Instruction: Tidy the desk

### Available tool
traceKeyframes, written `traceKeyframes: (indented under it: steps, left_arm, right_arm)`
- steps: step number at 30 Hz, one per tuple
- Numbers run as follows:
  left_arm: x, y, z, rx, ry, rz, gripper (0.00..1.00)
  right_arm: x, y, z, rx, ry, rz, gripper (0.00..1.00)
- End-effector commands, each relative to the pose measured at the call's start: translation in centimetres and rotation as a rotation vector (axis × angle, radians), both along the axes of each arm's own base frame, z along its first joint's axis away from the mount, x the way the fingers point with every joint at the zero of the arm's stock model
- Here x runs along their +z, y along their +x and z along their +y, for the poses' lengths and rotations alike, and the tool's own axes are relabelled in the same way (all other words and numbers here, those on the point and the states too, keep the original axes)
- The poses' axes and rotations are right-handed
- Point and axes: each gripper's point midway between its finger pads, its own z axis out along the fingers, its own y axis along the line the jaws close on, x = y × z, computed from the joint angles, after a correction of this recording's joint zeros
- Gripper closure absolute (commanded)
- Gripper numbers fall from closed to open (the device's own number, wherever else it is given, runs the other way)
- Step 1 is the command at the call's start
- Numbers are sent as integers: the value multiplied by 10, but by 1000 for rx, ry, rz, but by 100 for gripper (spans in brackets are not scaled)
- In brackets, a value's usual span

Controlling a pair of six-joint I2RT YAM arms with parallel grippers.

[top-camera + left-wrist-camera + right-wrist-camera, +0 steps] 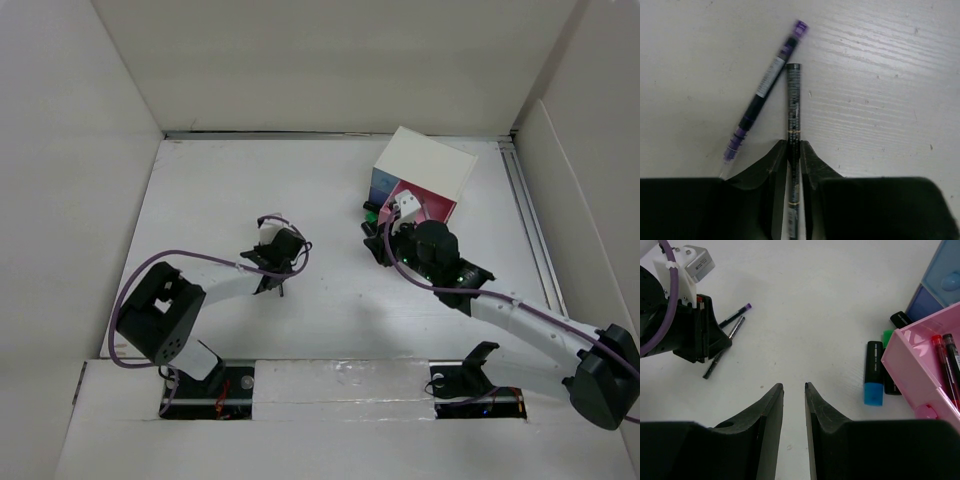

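Note:
The desk (200, 200) is a white tabletop walled by white panels. In the left wrist view my left gripper (793, 145) is shut on a black pen (793, 100) that lies flat on the desk, its jaws pressed against both sides of the barrel. A purple pen (766, 92) lies just to its left, slanted and apart from the fingers. The overhead view shows this gripper (272, 268) left of centre. My right gripper (794, 386) hangs open over bare desk with nothing between its fingers. It sits beside the drawer box (425, 165).
A pink drawer (920, 365) stands pulled out at the right, holding a red pen (942, 365) and a dark one (952, 357). Blue drawers (940, 285) are behind it. A blue-capped highlighter (873, 372), a green one (887, 335) and a black marker (900, 319) lie beside the drawer.

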Motion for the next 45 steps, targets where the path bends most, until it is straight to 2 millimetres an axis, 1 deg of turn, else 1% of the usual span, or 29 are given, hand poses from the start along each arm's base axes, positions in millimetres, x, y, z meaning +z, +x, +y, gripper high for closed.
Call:
traceKeyframes:
  steps: [1, 3, 6, 10, 13, 14, 16, 18, 19, 20, 21, 22, 23, 24, 25, 26, 27, 28, 29, 30, 31, 32, 33, 34, 35, 36, 39, 44, 45]
  left_arm:
    - [5, -3, -19, -68, -23, 9, 90]
    - [3, -3, -22, -77, -29, 17, 100]
    - [6, -1, -28, -96, -55, 7, 100]
    - [17, 2, -50, -153, -148, -8, 100]
    - [50, 11, -84, -228, -303, -56, 100]
    - [66, 16, -94, -250, -353, -93, 100]
    - [96, 21, -117, -301, -459, -130, 100]
    - [137, 30, -138, -342, -572, -208, 100]
    - [151, 27, -152, -392, -637, -212, 100]
    - [170, 32, -163, -423, -695, -256, 100]
    - [187, 35, -173, -446, -742, -283, 100]
    - [203, 32, -186, -477, -811, -293, 100]
    - [214, 39, -196, -488, -857, -331, 100]
    - [230, 40, -209, -505, -905, -352, 100]
    - [243, 42, -217, -521, -953, -367, 100]
    - [247, 46, -232, -521, -1027, -369, 100]
    - [265, 46, -247, -544, -1083, -387, 100]
    - [271, 48, -255, -555, -1126, -383, 100]
    - [268, 51, -270, -551, -1185, -358, 100]
    - [286, 51, -283, -585, -1234, -371, 100]
    - [294, 55, -289, -588, -1261, -381, 100]
    - [280, 59, -302, -586, -1268, -353, 100]
    - [298, 58, -313, -603, -1303, -366, 100]
    - [298, 65, -317, -586, -1308, -374, 100]
    - [289, 68, -325, -576, -1306, -364, 100]
    - [296, 69, -331, -570, -1321, -378, 100]
    - [286, 83, -329, -483, -1345, -400, 100]
    - [277, 105, -322, -307, -1332, -507, 100]
    - [277, 99, -327, -318, -1332, -502, 100]
  right_arm:
    - [29, 0, 7, 13, 66, -65, 70]
    - [31, 0, 7, 13, 68, -68, 70]
    - [33, -1, 5, 10, 72, -74, 70]
    - [37, -1, 1, -5, 75, -82, 70]
    - [47, -2, -8, -42, 93, -109, 71]
    - [49, -3, -12, -53, 95, -117, 71]
    - [64, -7, -28, -105, 118, -153, 71]
    - [75, -11, -43, -161, 143, -180, 71]
    - [82, -15, -50, -177, 161, -197, 71]
    - [102, -24, -61, -190, 214, -243, 70]
    - [111, -28, -69, -209, 233, -265, 70]
    - [117, -33, -74, -212, 246, -276, 70]
    - [127, -39, -80, -219, 269, -295, 70]
    - [145, -49, -89, -222, 313, -338, 69]
    - [149, -52, -94, -228, 322, -346, 69]
    - [155, -56, -98, -233, 336, -359, 69]
    - [162, -60, -106, -248, 355, -375, 68]
    - [166, -63, -109, -253, 355, -379, 68]
    - [173, -65, -111, -253, 370, -388, 68]
    - [166, -66, -111, -253, 341, -364, 68]
    - [170, -67, -113, -253, 348, -366, 68]
    - [171, -68, -111, -244, 350, -365, 68]
    - [172, -68, -111, -241, 349, -363, 68]
    - [170, -69, -110, -238, 343, -357, 68]
    - [169, -70, -110, -234, 343, -354, 68]
    - [168, -70, -110, -233, 342, -351, 69]
    - [167, -70, -110, -233, 346, -350, 69]
    - [166, -71, -111, -231, 342, -352, 68]
    - [166, -71, -111, -231, 342, -352, 68]
